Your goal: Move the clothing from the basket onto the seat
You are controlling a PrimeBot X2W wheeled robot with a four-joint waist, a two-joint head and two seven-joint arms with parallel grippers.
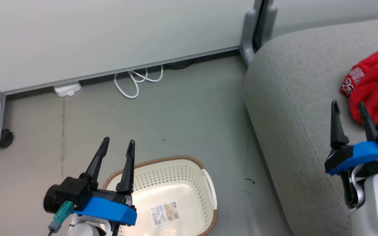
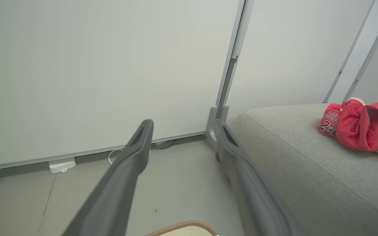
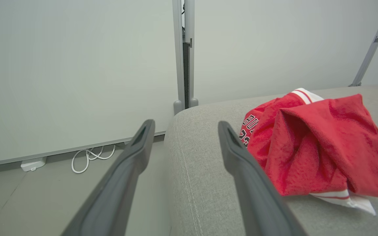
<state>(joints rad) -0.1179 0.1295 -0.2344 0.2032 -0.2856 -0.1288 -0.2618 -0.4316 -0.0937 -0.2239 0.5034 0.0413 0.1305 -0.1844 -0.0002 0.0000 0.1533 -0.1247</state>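
The red clothing [image 1: 374, 85] lies bunched on the light-grey seat [image 1: 294, 108] at the right; white lettering shows on it [image 2: 361, 126] [image 3: 313, 147]. The cream basket [image 1: 172, 196] with its brown rim stands on the floor at the lower middle, with just a label on its bottom. My left gripper [image 1: 118, 144] hangs open by the basket's far-left rim, nothing between its fingers. My right gripper [image 1: 348, 106] is open over the seat, just left of the clothing, its fingers apart and holding nothing.
A grey partition panel [image 1: 110, 36] with wheeled feet [image 1: 3, 137] runs along the back. A white cable [image 1: 136, 82] and a small white box [image 1: 67, 89] lie on the floor at its base. Bare grey floor [image 1: 182, 124] lies between the basket and the seat.
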